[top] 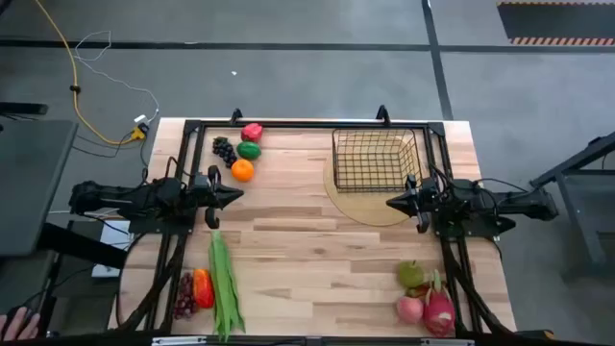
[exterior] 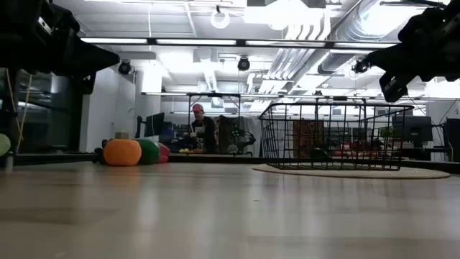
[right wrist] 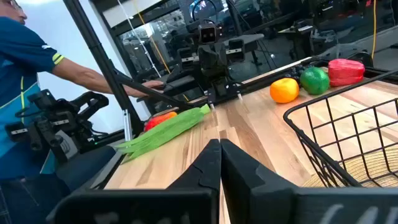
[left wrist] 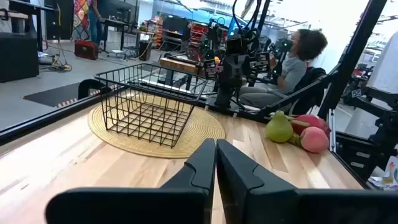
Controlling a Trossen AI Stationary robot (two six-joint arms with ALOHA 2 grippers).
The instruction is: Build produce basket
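Observation:
The black wire-mesh basket [top: 375, 160] stands empty on a round tan mat [top: 370, 204] at the far right; it also shows in the left wrist view [left wrist: 149, 102]. Red, green and orange peppers [top: 247, 151] and grapes [top: 224, 149] lie at the far left. Long green beans [top: 224, 282], a red-orange pepper [top: 201, 286] and grapes lie near left. A pear [top: 412, 274], apple [top: 410, 308] and dragon fruit [top: 439, 309] lie near right. My left gripper [top: 237, 194] is shut and empty at the left. My right gripper [top: 391, 203] is shut and empty over the mat's near edge.
A black frame [top: 288, 124] runs along the table's far edge and sides. Bare wood lies in the middle between the two grippers. People show in the room beyond the table, one in a blue sleeve [right wrist: 37, 62] and one seated [left wrist: 292, 62].

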